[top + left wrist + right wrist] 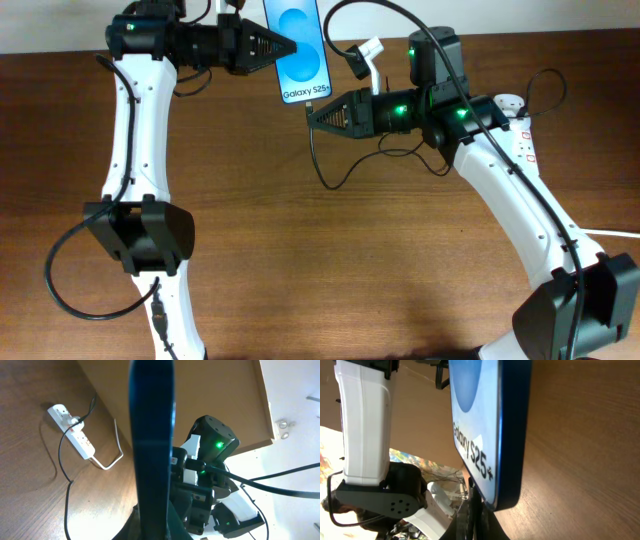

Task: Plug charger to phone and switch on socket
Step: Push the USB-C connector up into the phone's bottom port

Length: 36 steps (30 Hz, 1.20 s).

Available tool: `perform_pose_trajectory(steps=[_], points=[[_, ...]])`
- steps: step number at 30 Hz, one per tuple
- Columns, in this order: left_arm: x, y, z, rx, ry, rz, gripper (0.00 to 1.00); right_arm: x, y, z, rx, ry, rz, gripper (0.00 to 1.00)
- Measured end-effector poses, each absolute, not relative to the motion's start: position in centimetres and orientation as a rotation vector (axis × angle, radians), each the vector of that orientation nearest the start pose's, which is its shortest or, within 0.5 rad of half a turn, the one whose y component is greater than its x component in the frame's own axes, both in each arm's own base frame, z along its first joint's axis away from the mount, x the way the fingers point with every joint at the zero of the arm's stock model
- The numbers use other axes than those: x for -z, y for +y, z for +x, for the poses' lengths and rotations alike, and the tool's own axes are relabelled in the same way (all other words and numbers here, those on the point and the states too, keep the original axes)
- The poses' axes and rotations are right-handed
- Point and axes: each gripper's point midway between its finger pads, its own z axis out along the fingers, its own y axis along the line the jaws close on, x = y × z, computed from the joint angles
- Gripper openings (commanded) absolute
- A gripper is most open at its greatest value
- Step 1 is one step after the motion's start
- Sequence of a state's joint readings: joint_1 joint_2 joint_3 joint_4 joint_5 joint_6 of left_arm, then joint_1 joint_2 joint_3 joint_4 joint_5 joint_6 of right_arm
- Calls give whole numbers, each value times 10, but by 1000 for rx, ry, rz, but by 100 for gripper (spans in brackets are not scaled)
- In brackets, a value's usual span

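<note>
Overhead, one phone (300, 45) sits at the far edge of the wooden table (300, 270), its blue screen facing up and its dark "Galaxy S25+" text near its lower end. The left gripper (287, 47) reaches in from the left, and its jaws are clamped on the phone's left edge. The left wrist view shows the phone (152, 455) edge-on as a dark vertical bar through the middle of the picture. In the right wrist view it (487, 425) is lifted clear of the wood.

The right gripper (310, 112) points left, with its tip just below the phone's bottom end. Its jaws are narrow, and the one thin black charger cable (322, 175) runs out from under them. It loops down over the table and turns back beneath the right arm. The plug tip is in view just below the phone's bottom end, but I cannot tell whether it touches the phone.

One white power strip (522, 130) lies on the right, well apart from the phone and partly covered by the right arm. The left wrist view shows the strip (72, 430) whole, with small red switches (80, 436) along it. A white plug seems to sit in one outlet near its far end. A single thin white cord (107, 460) curls away from its near end.
</note>
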State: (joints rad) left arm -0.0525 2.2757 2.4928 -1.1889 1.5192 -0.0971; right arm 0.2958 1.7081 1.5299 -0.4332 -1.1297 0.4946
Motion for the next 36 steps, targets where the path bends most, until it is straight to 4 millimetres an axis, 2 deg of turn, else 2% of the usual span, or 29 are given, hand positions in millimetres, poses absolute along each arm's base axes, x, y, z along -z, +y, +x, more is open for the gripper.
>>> perform_pose_trajectory(steps=[36], points=[[-359,-195,453,1925,1975,541,0,-310,275,366,-1692,2178,-462,5]])
